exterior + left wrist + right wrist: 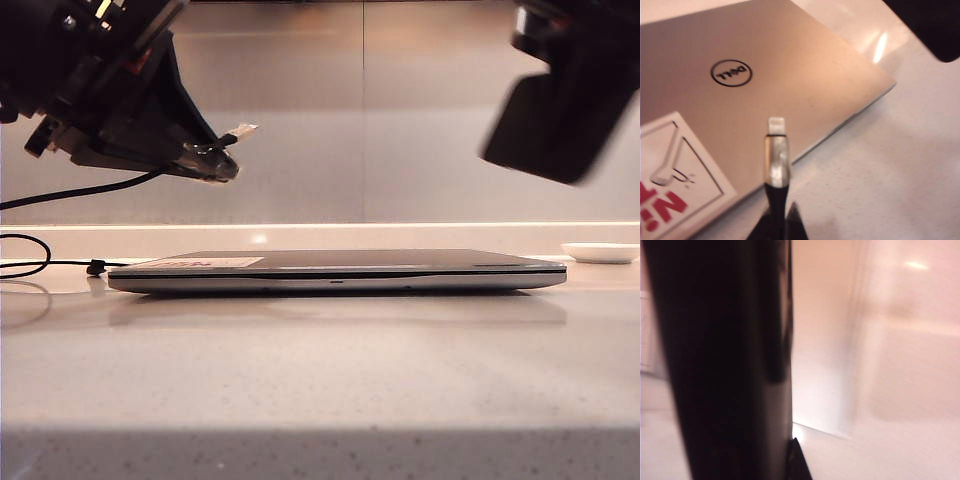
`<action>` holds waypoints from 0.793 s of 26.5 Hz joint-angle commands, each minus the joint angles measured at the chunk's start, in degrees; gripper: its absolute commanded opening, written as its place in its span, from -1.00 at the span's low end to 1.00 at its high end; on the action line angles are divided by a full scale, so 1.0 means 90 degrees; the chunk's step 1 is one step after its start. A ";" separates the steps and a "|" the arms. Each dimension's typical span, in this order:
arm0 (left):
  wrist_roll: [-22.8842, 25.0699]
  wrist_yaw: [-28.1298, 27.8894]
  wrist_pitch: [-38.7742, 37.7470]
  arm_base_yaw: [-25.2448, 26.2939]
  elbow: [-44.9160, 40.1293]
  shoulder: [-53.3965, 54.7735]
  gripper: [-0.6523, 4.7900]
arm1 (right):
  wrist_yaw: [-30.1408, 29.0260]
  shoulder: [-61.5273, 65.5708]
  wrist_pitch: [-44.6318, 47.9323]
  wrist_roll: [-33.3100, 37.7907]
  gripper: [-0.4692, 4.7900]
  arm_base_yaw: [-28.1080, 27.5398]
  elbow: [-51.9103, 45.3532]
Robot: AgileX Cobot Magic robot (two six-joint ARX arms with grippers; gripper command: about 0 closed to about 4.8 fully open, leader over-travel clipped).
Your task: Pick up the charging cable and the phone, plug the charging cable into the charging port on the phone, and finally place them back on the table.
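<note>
Cable and phone, both lifted, not yet mated.

Left gripper [212, 160]: fingers pinched on the charging cable [776, 165], silvery plug jutting just beyond the fingertips, over the laptop [340, 270]; right gripper [790, 460]: clamped on the phone [555, 110], which stands just beside its fingers (port not visible); both well above the table [320, 380]; advice: square plug to port edge before closing the gap; advance slowly, keep cord slack.

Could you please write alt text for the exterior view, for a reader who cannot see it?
The left hand, shut on the charging cable with its plug tip pointing right, hangs at upper left. The right hand holds the phone tilted in the air at upper right. Below them a closed laptop lies on the table, with a small white dish at far right.
</note>
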 commanded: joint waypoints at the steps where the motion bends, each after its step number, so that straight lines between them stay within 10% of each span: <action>1: -0.0687 0.0024 0.0061 -0.0141 -0.0012 -0.0005 -0.78 | -0.0913 -0.0019 0.0840 0.0408 -0.84 0.0012 0.0032; 21: -0.2907 0.0022 0.0964 -0.0658 -0.0614 0.0022 -0.78 | -0.2667 -0.0019 0.6482 0.3878 -0.84 0.0063 -0.2280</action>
